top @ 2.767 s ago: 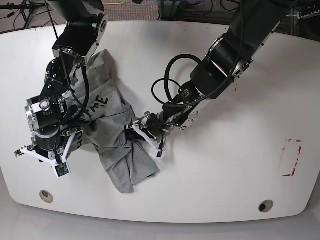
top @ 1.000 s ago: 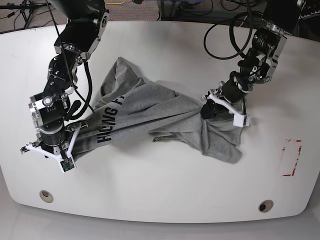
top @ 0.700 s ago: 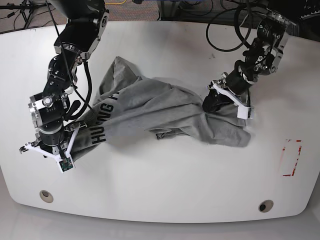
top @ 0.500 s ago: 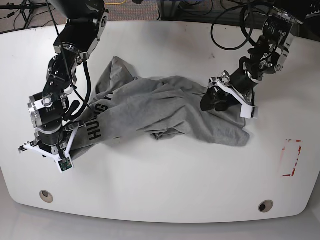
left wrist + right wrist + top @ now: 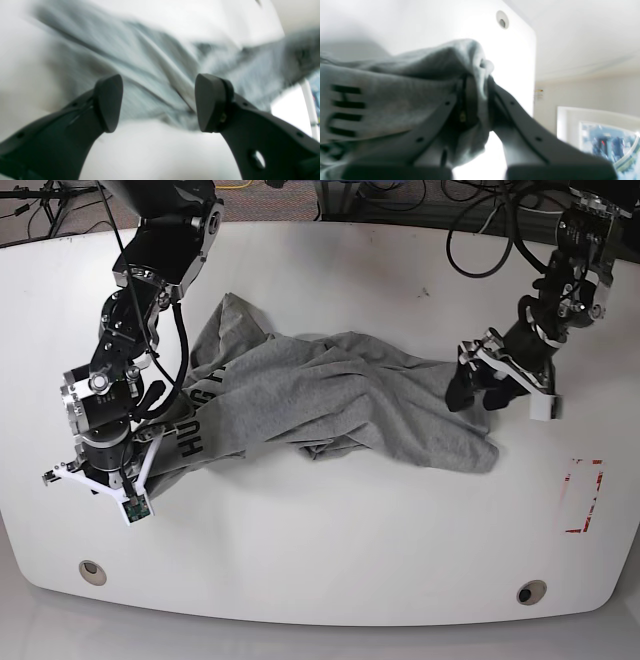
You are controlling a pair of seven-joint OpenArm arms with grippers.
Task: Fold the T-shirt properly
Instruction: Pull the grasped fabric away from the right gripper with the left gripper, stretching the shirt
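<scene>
The heather-grey T-shirt (image 5: pixel 330 405) lies crumpled and stretched across the white table (image 5: pixel 330 560), with black lettering (image 5: pixel 195 435) near its left end. My right gripper (image 5: pixel 140 468) is at that left end, shut on a bunched edge of the T-shirt (image 5: pixel 402 100); the lettering (image 5: pixel 343 110) shows beside the fingers (image 5: pixel 512 117). My left gripper (image 5: pixel 478 392) hovers at the shirt's right end, open and empty. In the left wrist view its pads (image 5: pixel 110 102) stand wide apart with the blurred T-shirt (image 5: pixel 155 75) beyond them.
A red-marked rectangle (image 5: pixel 583 495) is on the table at the right. Two round holes (image 5: pixel 92 571) (image 5: pixel 531 591) sit near the front edge. Cables and gear lie behind the far edge.
My left gripper pulled the shirt's end to the right, then let go and moved further right. The shirt now lies spread on the table. My right gripper kept its hold.
</scene>
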